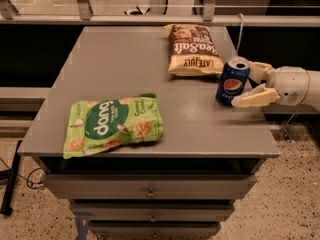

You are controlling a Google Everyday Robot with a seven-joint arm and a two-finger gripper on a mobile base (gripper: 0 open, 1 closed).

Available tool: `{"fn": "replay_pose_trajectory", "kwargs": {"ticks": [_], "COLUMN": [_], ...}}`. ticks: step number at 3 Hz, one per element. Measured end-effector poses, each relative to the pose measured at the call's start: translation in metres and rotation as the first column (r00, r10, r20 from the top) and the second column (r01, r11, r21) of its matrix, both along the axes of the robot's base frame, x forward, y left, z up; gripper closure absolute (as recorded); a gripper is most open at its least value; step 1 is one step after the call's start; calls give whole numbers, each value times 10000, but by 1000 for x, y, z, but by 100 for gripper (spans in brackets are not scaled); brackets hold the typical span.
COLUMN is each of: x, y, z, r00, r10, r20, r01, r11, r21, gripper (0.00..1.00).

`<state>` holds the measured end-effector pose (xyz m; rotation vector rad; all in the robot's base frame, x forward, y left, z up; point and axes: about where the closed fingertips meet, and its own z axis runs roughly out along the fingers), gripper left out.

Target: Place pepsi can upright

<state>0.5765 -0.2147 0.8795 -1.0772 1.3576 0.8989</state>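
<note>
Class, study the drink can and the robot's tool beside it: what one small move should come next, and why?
Probably ease the tool straight back to the right, away from the pepsi can. The can looks upright on its base near the table edge, with the tool close at its right side, so swinging sideways could tip it.

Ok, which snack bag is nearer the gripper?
The brown foil bag at the far edge, beside the gripper at the blue metal can; the green bag lies farther.

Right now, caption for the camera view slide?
Gripper at upright pepsi can on table, right edge; green bag, brown bag nearby.
</note>
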Motion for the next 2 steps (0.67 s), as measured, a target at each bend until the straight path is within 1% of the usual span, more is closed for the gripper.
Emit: {"fn": "replay_pose_trajectory", "kwargs": {"ticks": [1,2], "x": [-8,-25], "y": [-37,-103], "z": [9,40], "r00": [9988,9873], "r10": [-481,-1543], "r20": [47,390], "r01": [483,1586], "r11": [9964,9736], "r21": [-702,-1641], "gripper": [0,0]}}
